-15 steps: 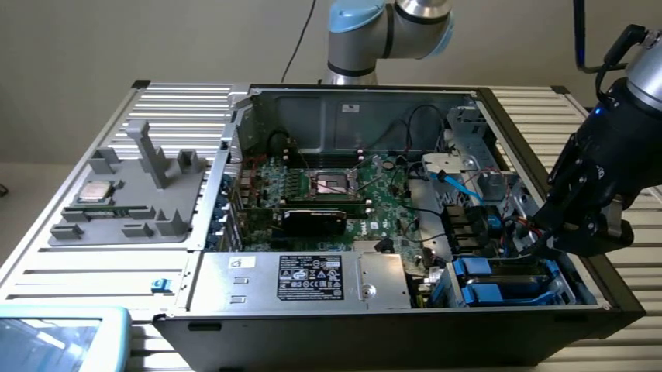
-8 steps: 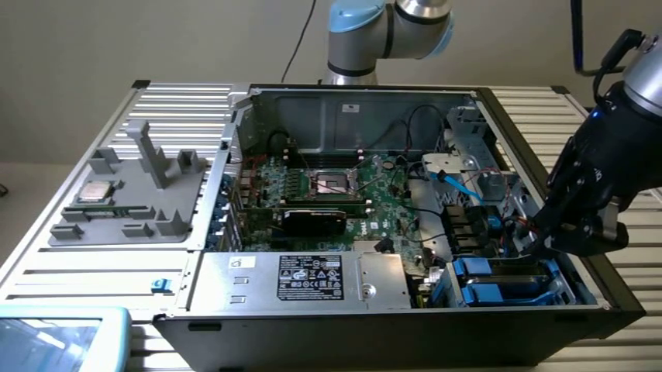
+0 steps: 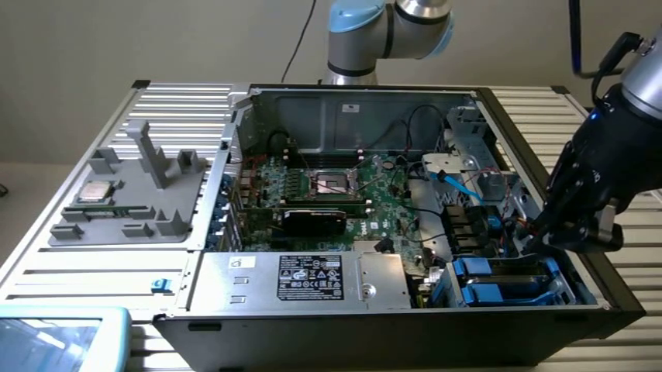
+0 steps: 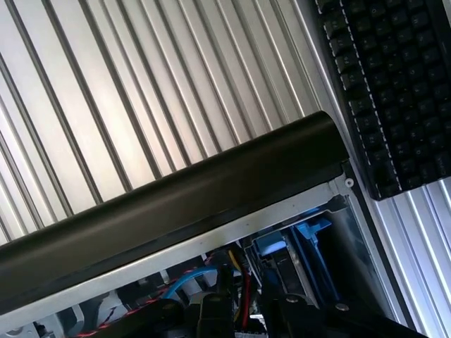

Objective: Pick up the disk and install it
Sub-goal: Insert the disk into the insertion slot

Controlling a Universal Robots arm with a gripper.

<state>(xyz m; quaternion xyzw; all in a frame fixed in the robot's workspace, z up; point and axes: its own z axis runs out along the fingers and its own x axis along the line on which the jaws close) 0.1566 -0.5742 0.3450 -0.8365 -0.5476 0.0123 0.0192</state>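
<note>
While the tool (image 3: pixel 569 232), open or closed I cannot tell, hangs over the drive bay (image 3: pixel 559 283), the blue-railed disk (image 3: pixel 486 268) seems already slotted in, seating unconfirmed.

The disk (image 3: pixel 494 292) lies flat and low in the drive bay, at about four o'clock within the open computer case (image 3: pixel 342 333) as the exterior view sees it. Its bright blue plastic rails and end tabs stand out, the tabs pointing toward nine o'clock. The grey metal body between them is mostly in shadow, so its label cannot be made out
</note>
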